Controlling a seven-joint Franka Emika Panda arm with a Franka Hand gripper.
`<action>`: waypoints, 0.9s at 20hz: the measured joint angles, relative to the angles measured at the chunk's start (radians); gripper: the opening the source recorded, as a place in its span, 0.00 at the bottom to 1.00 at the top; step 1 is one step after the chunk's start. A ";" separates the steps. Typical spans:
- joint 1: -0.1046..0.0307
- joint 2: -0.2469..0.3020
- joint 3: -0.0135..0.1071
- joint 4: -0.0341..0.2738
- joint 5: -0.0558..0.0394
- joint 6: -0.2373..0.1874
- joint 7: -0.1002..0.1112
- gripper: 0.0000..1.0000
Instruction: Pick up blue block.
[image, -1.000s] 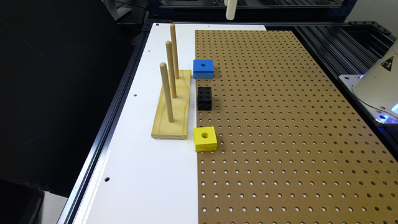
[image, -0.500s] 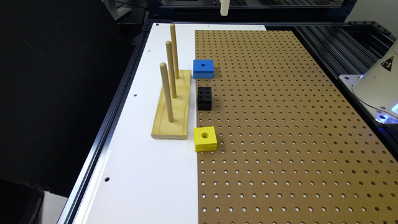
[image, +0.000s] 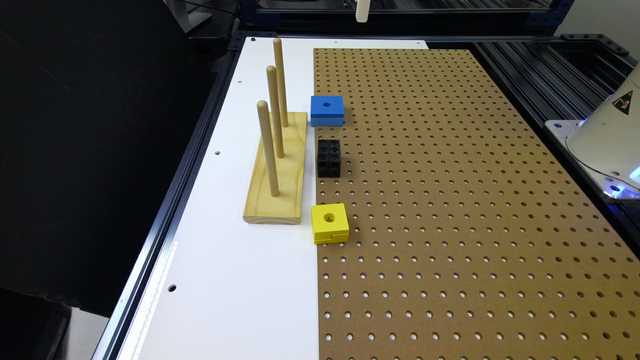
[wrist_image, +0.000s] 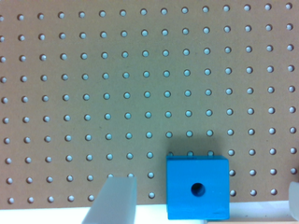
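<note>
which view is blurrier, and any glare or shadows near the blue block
Wrist view: softer; the blue block casts a shadow on the pegboard, and the near gripper fingers are blurred. Exterior view: sharper, with a glare streak on the white table and blue light by the robot base.

The room was bright and evenly lit in the exterior view, with a shiny patch of glare on the white table (image: 220, 280) near its edge. Small soft shadows lay beside the blue block (image: 327, 110) — nothing dark or long. The wrist view looked soft and a bit fuzzy, and one pale finger (wrist_image: 112, 201) there was very blurry — too close to be sharp.
</note>
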 joint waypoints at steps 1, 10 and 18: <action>0.000 0.020 0.000 -0.002 0.0000 0.021 0.000 1.00; -0.001 0.152 0.000 -0.009 0.0000 0.150 0.000 1.00; 0.000 0.204 0.029 0.007 0.0015 0.204 0.008 1.00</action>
